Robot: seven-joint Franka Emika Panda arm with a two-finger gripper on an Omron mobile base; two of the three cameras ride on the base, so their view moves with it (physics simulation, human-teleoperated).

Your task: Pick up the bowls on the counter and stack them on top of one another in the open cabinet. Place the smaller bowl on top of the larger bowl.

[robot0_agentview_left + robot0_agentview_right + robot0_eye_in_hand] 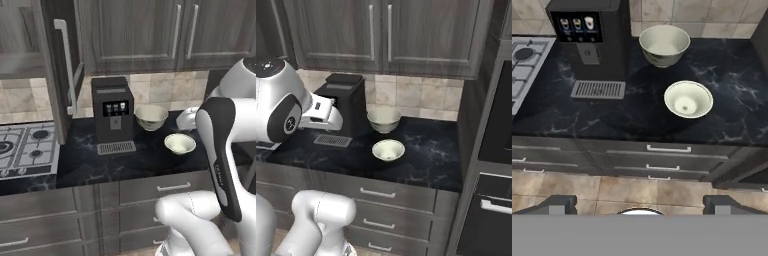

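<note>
Gripper [640, 204] jaws spread wide apart, nothing between them, hanging over the tan floor tiles [557, 187] in front of the drawers, well short of the counter. Two dark fingertips [558, 204] at the bottom of the hand view.

Ahead of the jaws: black marble-look counter [732, 75] with thin white veins, on top of grey wood drawers [667, 160] with silver pulls. Two bowls on it, both upright, apart from each other. Smaller bowl [688, 99] plain cream, shallow, nearer the jaws and a bit to their right, close to the counter's front edge. Larger bowl [664, 45] deep, mottled outside, further beyond it, near the tiled wall [662, 10]. Neither is touched by the gripper.

One black coffee machine [589, 42] to the left of the bowls, beyond the jaws on the left, just beside the larger bowl, grille tray at its foot. One steel gas hob [524, 67] further left.

In the left base view: open cabinet [20, 60] up at the left over the hob, door [62, 65] swung out with one long silver bar handle. Double-door cabinet [150, 35] above the bowls, two slim handles. One dark oven [496, 150] at the right end of the counter in the right base view.
</note>
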